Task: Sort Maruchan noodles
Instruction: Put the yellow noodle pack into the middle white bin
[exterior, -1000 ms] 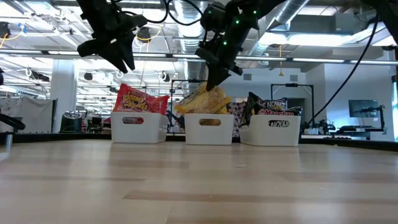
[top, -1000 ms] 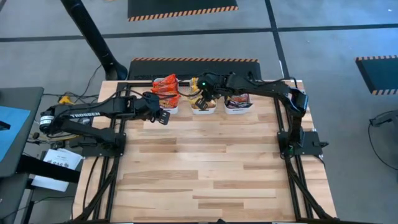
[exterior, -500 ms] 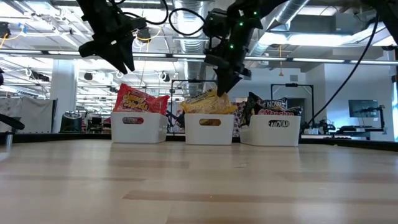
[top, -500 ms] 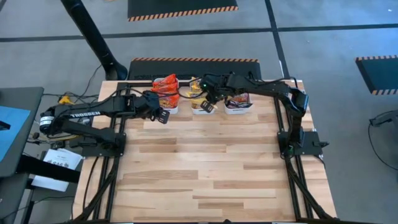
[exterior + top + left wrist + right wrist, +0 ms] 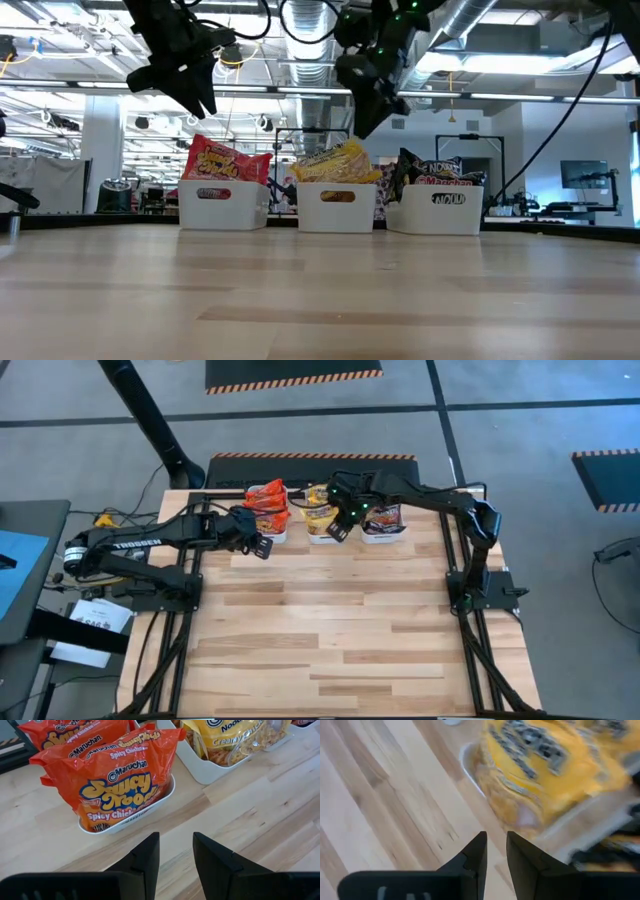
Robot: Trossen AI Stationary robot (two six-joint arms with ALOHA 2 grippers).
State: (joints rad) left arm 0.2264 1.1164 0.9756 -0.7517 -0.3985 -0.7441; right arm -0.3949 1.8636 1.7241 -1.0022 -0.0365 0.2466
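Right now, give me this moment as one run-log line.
right gripper: part open, empty, above yellow packets in middle tub | left gripper: part open, empty, above bare table in front of red packets | table: no loose packets seen

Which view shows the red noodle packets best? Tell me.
The left wrist view: the red packets fill it, print readable. The high view shows them small from above; the low view shows them side-on; the right wrist view misses them.

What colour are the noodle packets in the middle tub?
Yellow packets in the middle tub; clearest in the left wrist view.

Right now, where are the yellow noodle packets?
In the high view the yellow noodle packets sit in the middle tub of three at the table's far edge, between red packets and dark packets.
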